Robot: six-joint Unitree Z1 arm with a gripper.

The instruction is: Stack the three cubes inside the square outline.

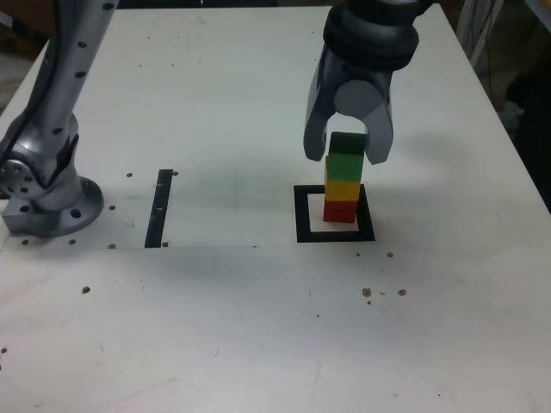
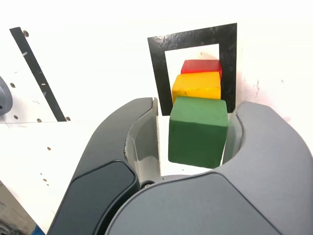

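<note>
Three cubes stand in one stack inside the square outline (image 1: 303, 215): red (image 1: 340, 211) at the bottom, yellow (image 1: 343, 188) in the middle, green (image 1: 347, 153) on top. My gripper (image 1: 346, 157) hangs over the stack with a finger on each side of the green cube. The wrist view looks down the stack: green (image 2: 198, 132), yellow (image 2: 196, 86), red (image 2: 201, 65), with the black outline (image 2: 159, 63) around them. A narrow gap shows there between one jaw and the green cube, while the other jaw sits close against it. The gripper (image 2: 195, 107) is more than half open.
A narrow black strip (image 1: 160, 206) (image 2: 36, 73) lies on the white table towards the exterior view's left. The arm's grey base (image 1: 47, 202) is bolted at the far left. Small screw holes dot the tabletop.
</note>
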